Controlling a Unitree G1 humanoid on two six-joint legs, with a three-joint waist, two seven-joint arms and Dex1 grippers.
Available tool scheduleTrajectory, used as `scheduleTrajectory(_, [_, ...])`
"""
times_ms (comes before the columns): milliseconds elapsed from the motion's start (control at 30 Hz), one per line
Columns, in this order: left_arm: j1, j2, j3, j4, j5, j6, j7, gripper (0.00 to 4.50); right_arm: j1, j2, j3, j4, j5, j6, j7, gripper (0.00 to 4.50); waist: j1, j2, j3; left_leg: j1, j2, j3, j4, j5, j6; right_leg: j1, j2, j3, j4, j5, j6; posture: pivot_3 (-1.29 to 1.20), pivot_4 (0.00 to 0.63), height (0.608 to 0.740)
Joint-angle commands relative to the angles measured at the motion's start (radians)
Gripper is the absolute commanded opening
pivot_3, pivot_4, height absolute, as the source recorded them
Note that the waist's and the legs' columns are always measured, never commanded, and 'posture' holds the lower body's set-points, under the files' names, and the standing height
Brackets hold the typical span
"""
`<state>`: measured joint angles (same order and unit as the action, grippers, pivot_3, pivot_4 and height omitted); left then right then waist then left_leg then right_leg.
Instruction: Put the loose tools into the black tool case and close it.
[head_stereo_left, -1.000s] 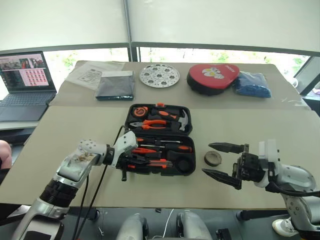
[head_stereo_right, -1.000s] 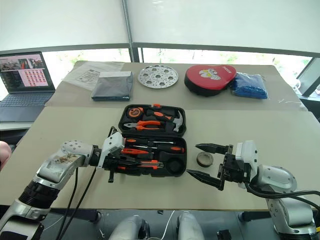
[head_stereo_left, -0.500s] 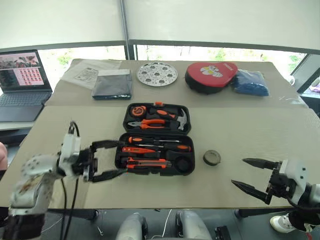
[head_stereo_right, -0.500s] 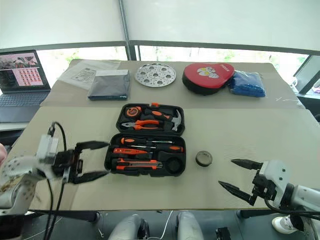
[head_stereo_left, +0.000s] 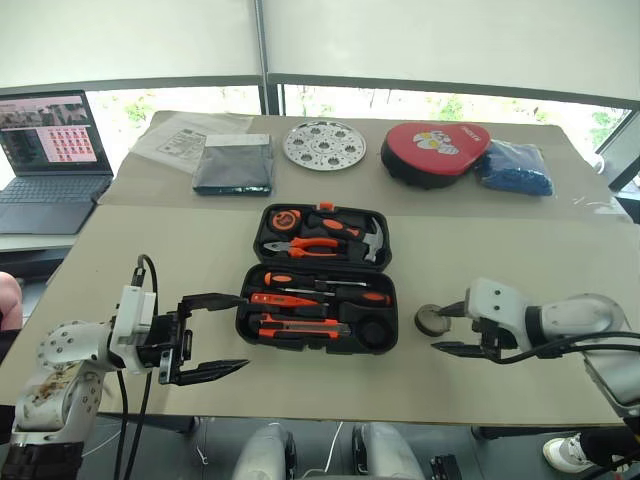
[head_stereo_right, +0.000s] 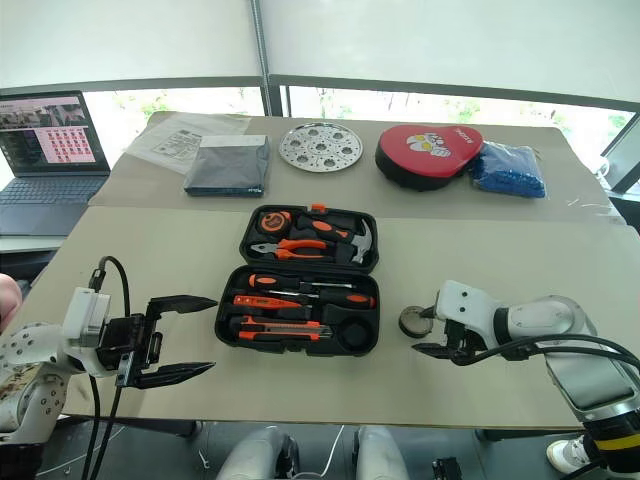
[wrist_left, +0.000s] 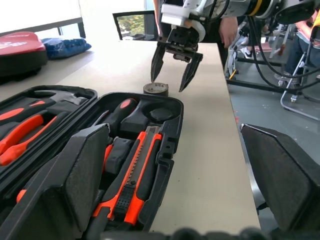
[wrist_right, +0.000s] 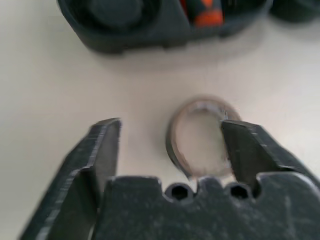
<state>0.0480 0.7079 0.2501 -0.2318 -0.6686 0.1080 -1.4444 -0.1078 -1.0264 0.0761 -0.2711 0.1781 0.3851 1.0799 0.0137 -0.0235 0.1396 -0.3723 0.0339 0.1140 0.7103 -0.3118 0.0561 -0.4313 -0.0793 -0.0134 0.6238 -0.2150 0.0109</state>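
The black tool case (head_stereo_left: 383, 345) lies open mid-table. Its near half holds the screwdrivers (head_stereo_left: 330, 290) and the utility knife (head_stereo_left: 300, 325); pliers, hammer and tape measure fill the far half. The small dark tape roll (head_stereo_left: 432, 320) lies on the table just right of the case. My right gripper (head_stereo_left: 448, 329) is tilted down over the roll, open. In the right wrist view the tape roll (wrist_right: 200, 137) lies between the fingers, close to one finger (wrist_right: 250, 150). Left of the case, my left gripper (head_stereo_left: 243, 332) hangs wide open with nothing in it, pointing towards the case.
Along the back stand a laptop (head_stereo_left: 50, 150), a plastic sheet (head_stereo_left: 185, 140), a grey pouch (head_stereo_left: 233, 165), a perforated metal disc (head_stereo_left: 323, 145), a red-black pad (head_stereo_left: 435, 152) and a blue bag (head_stereo_left: 513, 168). A person (wrist_left: 227, 30) stands beyond the table's right end.
My left gripper came out of the case, opened and drew back to the left. My right gripper swung away, then dropped over the tape roll with its fingers narrowing.
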Motion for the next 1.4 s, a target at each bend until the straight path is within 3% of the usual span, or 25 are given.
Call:
scheduleTrajectory(33, [0.003,0.008,-0.002,-0.043,0.001,-0.020,0.008,4.50,-0.036,-0.013,0.018,0.016,-0.044,0.006,-0.003,2.11,-0.002,0.000,0.000,0.000,0.000,0.000,0.000,0.000,0.000,0.000,0.000,0.000,0.000,0.000,0.000,0.00,0.150,0.740])
scheduleTrajectory(233, [0.015,0.010,-0.007,-0.055,0.001,-0.030,0.003,4.50,-0.063,0.006,0.032,0.036,-0.037,-0.022,0.024,0.15,-0.003,0.000,0.000,0.000,0.000,0.000,0.000,-0.001,0.001,0.000,0.001,0.000,0.000,0.000,0.000,0.00,0.150,0.740])
scheduleTrajectory(267, [0.018,0.008,-0.008,-0.053,0.003,-0.037,-0.002,4.50,-0.071,0.012,0.034,0.042,-0.037,-0.046,0.029,0.06,-0.003,0.000,0.000,0.000,0.001,0.000,0.000,-0.001,0.001,0.000,0.001,0.000,0.000,0.000,0.000,0.00,0.150,0.740])
scheduleTrajectory(400, [0.029,0.006,-0.009,-0.044,0.004,-0.052,-0.007,4.50,-0.110,0.052,0.004,0.004,0.060,-0.041,0.088,0.06,-0.004,0.000,0.000,0.000,0.001,0.000,0.000,-0.001,0.001,0.000,0.001,0.001,0.001,0.000,0.000,0.00,0.150,0.740])
scheduleTrajectory(500, [0.046,0.012,-0.004,-0.035,0.005,-0.061,-0.012,4.50,-0.179,0.091,-0.016,-0.123,0.241,0.137,0.119,0.06,-0.008,0.000,0.000,0.000,0.001,0.000,0.000,-0.001,0.001,0.000,0.001,0.000,0.001,0.000,0.000,0.00,0.150,0.740])
scheduleTrajectory(600, [0.062,0.018,-0.002,-0.025,0.010,-0.071,-0.021,4.50,-0.254,0.099,0.046,-0.209,0.330,0.328,0.118,0.06,-0.010,0.000,0.001,0.000,0.002,0.000,0.000,-0.001,0.000,-0.002,0.001,0.001,0.002,0.000,0.000,0.00,0.150,0.740])
scheduleTrajectory(867, [0.101,0.025,0.007,-0.036,0.026,-0.088,-0.014,4.50,-0.336,0.090,0.287,-0.191,0.208,0.440,0.095,0.06,-0.003,-0.001,0.000,-0.006,0.000,0.000,0.000,-0.001,0.000,-0.007,-0.002,-0.001,0.002,-0.001,-0.002,0.00,0.150,0.740])
scheduleTrajectory(1167, [0.157,0.033,0.024,-0.063,0.046,-0.078,0.049,4.50,-0.412,0.091,0.425,-0.146,0.112,0.492,0.090,0.06,-0.005,-0.003,-0.001,-0.005,0.001,-0.001,0.000,-0.001,0.000,-0.006,-0.002,-0.002,0.002,-0.001,-0.002,0.00,0.150,0.740])
scheduleTrajectory(1400, [0.167,0.038,0.029,-0.077,0.056,-0.066,0.117,4.50,-0.473,0.094,0.464,-0.106,0.072,0.463,0.143,2.36,-0.003,-0.005,-0.002,-0.003,0.001,-0.001,0.000,-0.001,0.001,-0.005,-0.003,-0.003,0.002,-0.001,-0.003,0.00,0.150,0.740])
